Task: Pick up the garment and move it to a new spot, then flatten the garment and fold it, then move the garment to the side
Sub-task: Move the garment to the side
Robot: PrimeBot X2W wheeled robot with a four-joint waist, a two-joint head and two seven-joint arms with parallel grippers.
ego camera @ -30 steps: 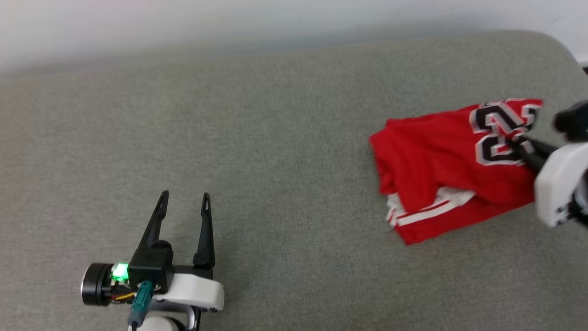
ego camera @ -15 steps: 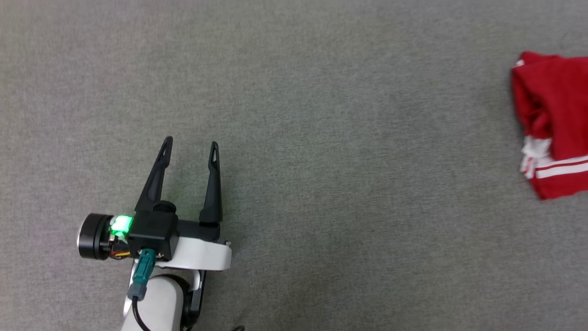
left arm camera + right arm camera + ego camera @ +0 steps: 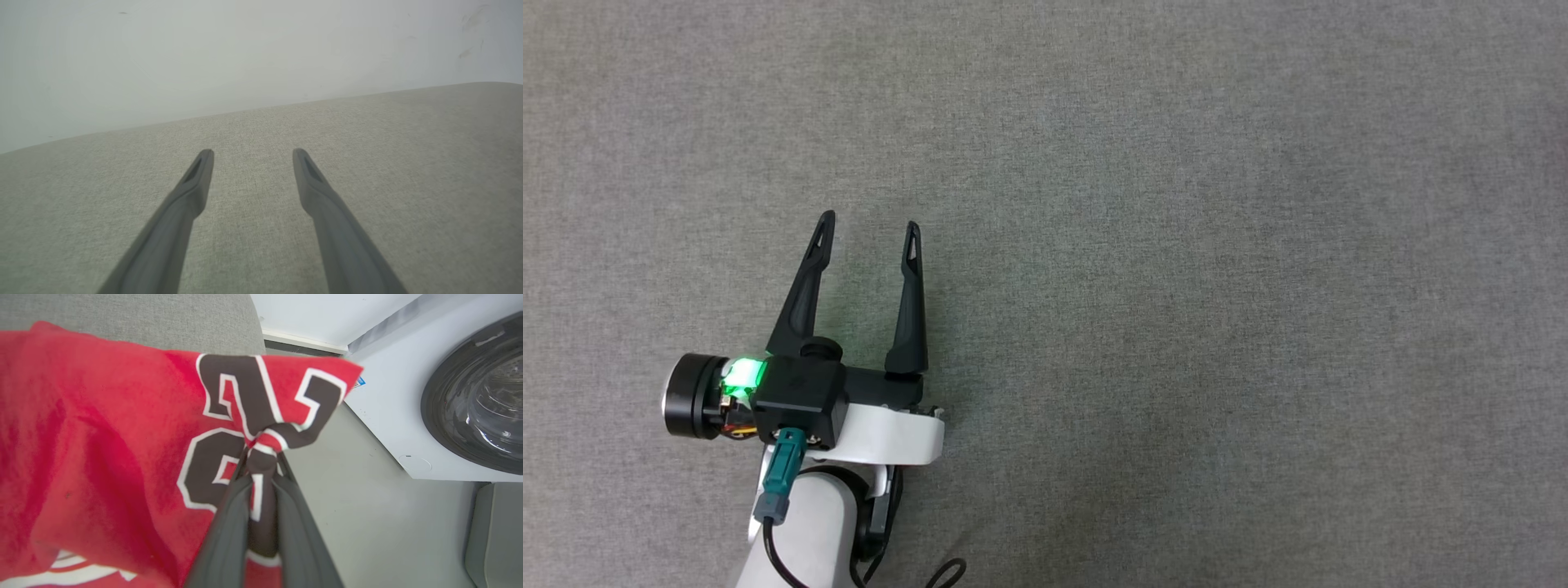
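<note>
Pinching the shirt (image 3: 102, 437) in the closed right gripper (image 3: 261, 461), with the left gripper (image 3: 870, 222) spread wide and empty, needing a slow, steady pull to avoid dropping it.

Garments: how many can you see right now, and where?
1. The red garment with a dark number print is pinched in the right hand, at the edge of the grey cushion. Others could lie outside these views.

Big dark numerals edged in white stand on the red garment (image 3: 102, 428) (too crumpled to read); the blue sticker (image 3: 359, 382) on the washer (image 3: 388, 416) is illegibly small.
</note>
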